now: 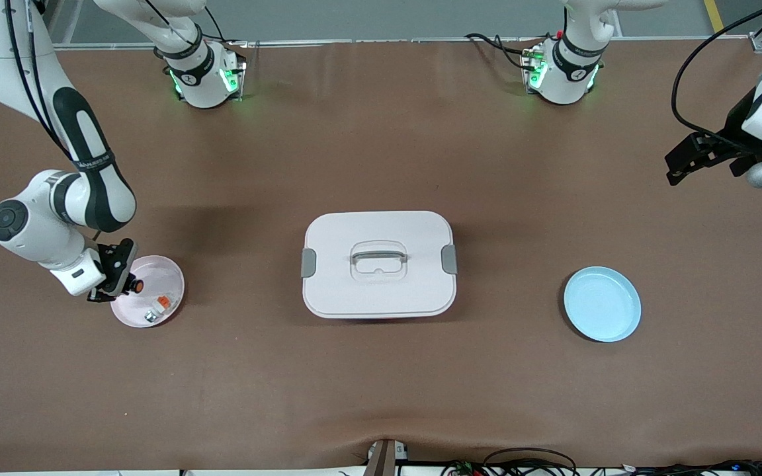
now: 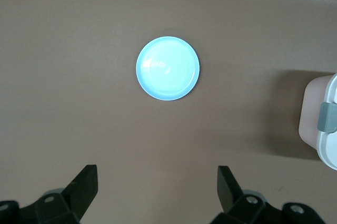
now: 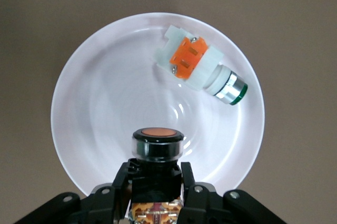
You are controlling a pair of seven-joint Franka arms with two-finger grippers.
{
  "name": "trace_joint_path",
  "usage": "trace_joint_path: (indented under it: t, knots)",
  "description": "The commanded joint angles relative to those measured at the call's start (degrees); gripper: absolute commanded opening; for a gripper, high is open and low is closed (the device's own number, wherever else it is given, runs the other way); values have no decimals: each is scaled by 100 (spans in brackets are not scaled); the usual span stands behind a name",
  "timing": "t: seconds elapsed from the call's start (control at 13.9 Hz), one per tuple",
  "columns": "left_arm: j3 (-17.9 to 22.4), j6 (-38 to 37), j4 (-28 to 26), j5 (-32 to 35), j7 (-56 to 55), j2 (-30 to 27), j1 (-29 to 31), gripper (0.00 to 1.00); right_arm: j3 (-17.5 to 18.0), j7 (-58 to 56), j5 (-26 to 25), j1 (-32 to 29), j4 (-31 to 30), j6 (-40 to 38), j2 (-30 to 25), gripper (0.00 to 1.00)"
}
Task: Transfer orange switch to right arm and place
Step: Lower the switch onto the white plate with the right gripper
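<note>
My right gripper (image 1: 124, 288) is shut on the orange switch (image 1: 136, 286), a small black push-button with a round orange cap, and holds it just over the pink plate (image 1: 169, 277) at the right arm's end of the table. In the right wrist view the switch (image 3: 157, 148) sits between the fingers (image 3: 118, 184) above the plate (image 3: 95, 108). My left gripper (image 1: 678, 168) is open and empty, up in the air at the left arm's end; its fingers (image 2: 84, 184) show spread wide in the left wrist view.
A white-grey piece with an orange tab (image 1: 158, 307) lies in the pink plate, also in the right wrist view (image 3: 202, 69). A white lidded box (image 1: 379, 264) stands mid-table. A light blue plate (image 1: 602, 303) lies toward the left arm's end, also in the left wrist view (image 2: 167, 68).
</note>
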Motion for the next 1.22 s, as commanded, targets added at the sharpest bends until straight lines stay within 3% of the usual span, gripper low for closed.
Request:
trace_joint_path:
  t: [0.0, 0.22, 1.15]
  knots:
    - [16, 45, -13, -81, 66, -91, -2, 100, 119, -488, 490, -135, -52, 50, 22, 0]
    - [7, 45, -13, -81, 74, -99, -1, 100, 110, -1016, 1036, -126, -35, 50, 145, 0]
    - [-10, -157, 190, -73, 13, 6, -72, 100, 110, -1158, 1046, -100, 18, 446, 453, 0]
